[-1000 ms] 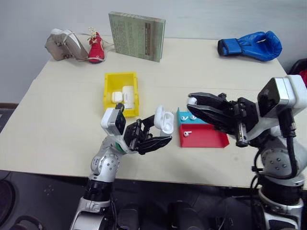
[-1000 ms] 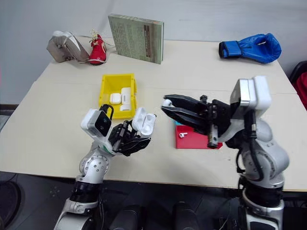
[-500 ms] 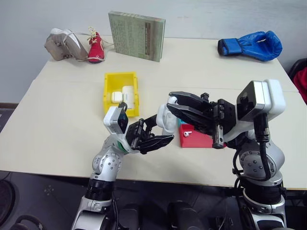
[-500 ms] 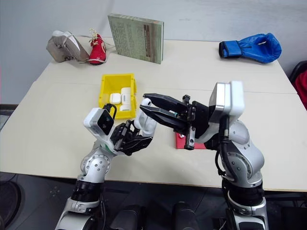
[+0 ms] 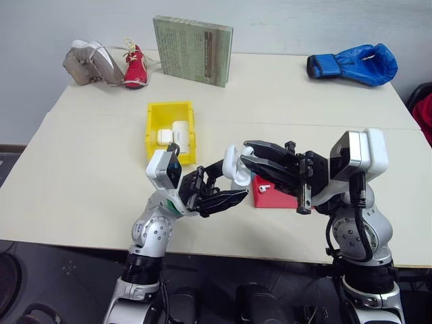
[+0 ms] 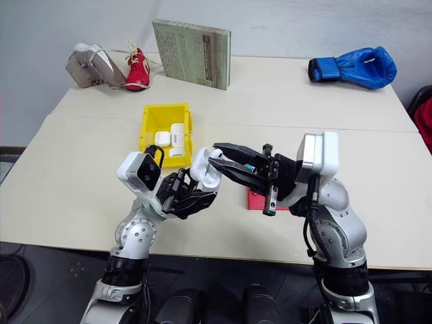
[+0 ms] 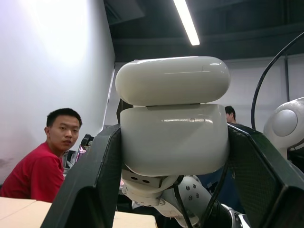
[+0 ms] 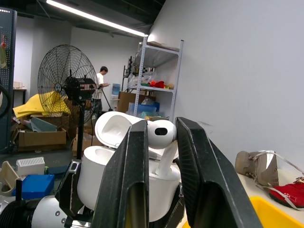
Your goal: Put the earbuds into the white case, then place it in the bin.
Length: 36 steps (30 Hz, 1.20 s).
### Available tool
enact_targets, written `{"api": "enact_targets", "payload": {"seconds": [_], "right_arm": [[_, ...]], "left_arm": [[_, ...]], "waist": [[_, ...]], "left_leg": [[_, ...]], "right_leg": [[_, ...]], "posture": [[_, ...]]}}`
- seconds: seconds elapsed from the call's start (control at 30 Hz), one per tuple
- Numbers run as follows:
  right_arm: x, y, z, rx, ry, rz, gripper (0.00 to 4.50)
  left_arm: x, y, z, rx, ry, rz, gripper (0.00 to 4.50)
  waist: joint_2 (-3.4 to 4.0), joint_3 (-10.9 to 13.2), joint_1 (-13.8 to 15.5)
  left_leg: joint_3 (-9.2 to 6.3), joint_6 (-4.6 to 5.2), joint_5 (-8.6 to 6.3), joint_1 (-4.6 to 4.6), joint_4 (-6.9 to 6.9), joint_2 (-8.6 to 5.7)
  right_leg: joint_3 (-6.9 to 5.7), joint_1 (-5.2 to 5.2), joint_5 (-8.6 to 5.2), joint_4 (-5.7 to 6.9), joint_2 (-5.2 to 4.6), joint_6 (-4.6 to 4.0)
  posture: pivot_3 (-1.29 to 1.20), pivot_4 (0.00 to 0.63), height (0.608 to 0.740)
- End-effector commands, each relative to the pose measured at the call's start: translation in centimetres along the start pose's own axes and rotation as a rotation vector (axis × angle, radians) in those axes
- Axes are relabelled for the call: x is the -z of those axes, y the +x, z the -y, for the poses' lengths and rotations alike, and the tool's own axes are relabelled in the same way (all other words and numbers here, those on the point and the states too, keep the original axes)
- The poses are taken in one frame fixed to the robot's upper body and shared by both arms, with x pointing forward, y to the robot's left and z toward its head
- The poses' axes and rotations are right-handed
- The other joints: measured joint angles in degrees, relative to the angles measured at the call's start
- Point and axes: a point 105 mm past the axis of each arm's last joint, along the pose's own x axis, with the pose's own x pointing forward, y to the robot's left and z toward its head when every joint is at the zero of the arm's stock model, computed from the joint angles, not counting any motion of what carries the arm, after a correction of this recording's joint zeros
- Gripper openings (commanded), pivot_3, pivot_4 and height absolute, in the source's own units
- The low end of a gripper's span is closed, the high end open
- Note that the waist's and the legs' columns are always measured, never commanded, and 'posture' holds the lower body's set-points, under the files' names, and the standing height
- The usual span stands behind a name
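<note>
My left gripper (image 5: 226, 182) is shut on the white case (image 5: 236, 165), holding it above the table's front with its lid flipped open. In the left wrist view the case (image 7: 173, 137) sits squarely between the two fingers. My right gripper (image 5: 246, 156) is shut on one of the earbuds (image 8: 160, 135), right at the case's open top, with the stem pointing down into the case (image 8: 97, 178). Another earbud (image 5: 264, 188) lies in the red tray (image 5: 277, 199). The yellow bin (image 5: 155, 118) stands behind the left arm.
Two white cases (image 5: 172, 135) lie in the bin. A book (image 5: 192, 50), a red shoe (image 5: 135, 67), a grey shoe (image 5: 86, 61) and a blue boxing glove (image 5: 354, 64) sit along the table's far edge. A person (image 7: 47, 161) is nearby.
My right gripper has carried the earbud leftward and slightly down, from above the red tray to the open case. The left gripper and the case have stayed in place.
</note>
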Motion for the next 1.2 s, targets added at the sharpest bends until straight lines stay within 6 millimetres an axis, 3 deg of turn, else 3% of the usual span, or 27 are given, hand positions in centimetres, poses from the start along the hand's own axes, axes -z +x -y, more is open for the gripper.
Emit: {"api": "enact_targets", "payload": {"seconds": [0.03,0.53,0.9,1.2], "right_arm": [[1.1,-0.7,0.0,0.005,-0.001,-0.049,0.42],[3.1,-0.6,-0.6,-0.022,0.001,-0.13,0.42],[2.3,-1.2,-0.1,-0.007,0.025,-0.144,0.42],[0.1,-1.5,-0.2,-0.042,0.011,-0.154,3.41]], "left_arm": [[-0.7,0.7,0.6,0.056,0.039,0.027,2.79],[0.3,0.4,0.7,0.084,0.023,-0.009,2.79],[-0.1,0.7,0.3,0.087,0.073,0.019,2.79],[-0.1,0.2,-0.1,0.064,0.101,0.013,2.79]], "waist": [[0.0,0.0,0.0],[0.0,0.0,0.0],[0.0,0.0,0.0],[0.0,0.0,0.1]], "left_leg": [[0.0,0.0,0.0,0.0,0.0,0.0],[0.0,0.0,0.0,0.0,-0.01,0.0],[0.0,0.0,0.0,0.0,-0.01,0.0],[0.0,0.0,0.0,0.0,-0.02,0.0]], "right_leg": [[0.0,0.0,0.0,0.0,0.0,0.0],[0.0,0.0,0.0,-0.03,0.0,0.0],[-0.01,0.0,0.0,-0.03,0.0,0.0],[-0.01,0.01,0.0,-0.05,-0.01,0.0]], "posture": [[0.0,0.15,0.74],[0.0,0.15,0.74],[0.0,0.15,0.74],[0.0,0.15,0.74]]}}
